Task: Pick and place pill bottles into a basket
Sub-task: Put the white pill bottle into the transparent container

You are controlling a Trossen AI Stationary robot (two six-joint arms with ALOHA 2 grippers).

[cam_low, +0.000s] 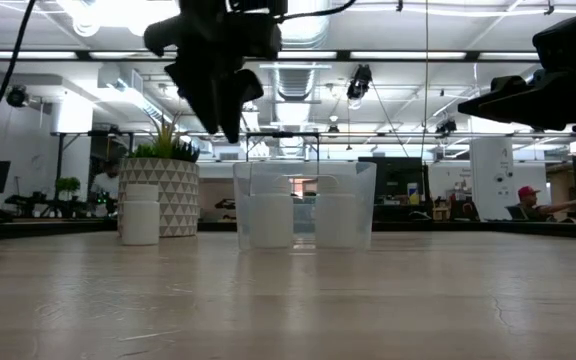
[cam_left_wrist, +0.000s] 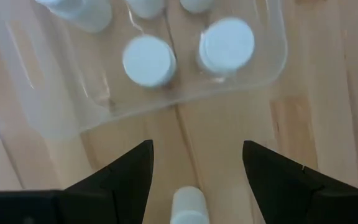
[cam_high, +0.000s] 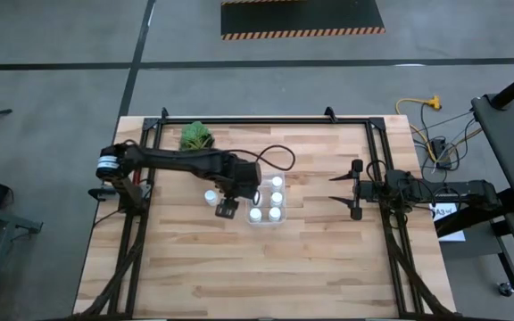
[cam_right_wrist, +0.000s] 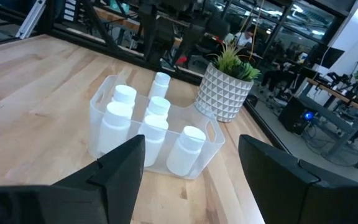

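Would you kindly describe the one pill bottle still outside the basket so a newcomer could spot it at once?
Start at the potted plant near the table's far edge, then look toward the clear basket at mid-table. Between them, under the left tool, stands a lone white pill bottle. Unlike its five neighbours, it sits on bare wood, outside the basket walls.

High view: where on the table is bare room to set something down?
Bare wood: the table's strip below the basket in the picture, and the gap between basket and right gripper. Crowded: left gripper and loose pill bottle beside the basket.
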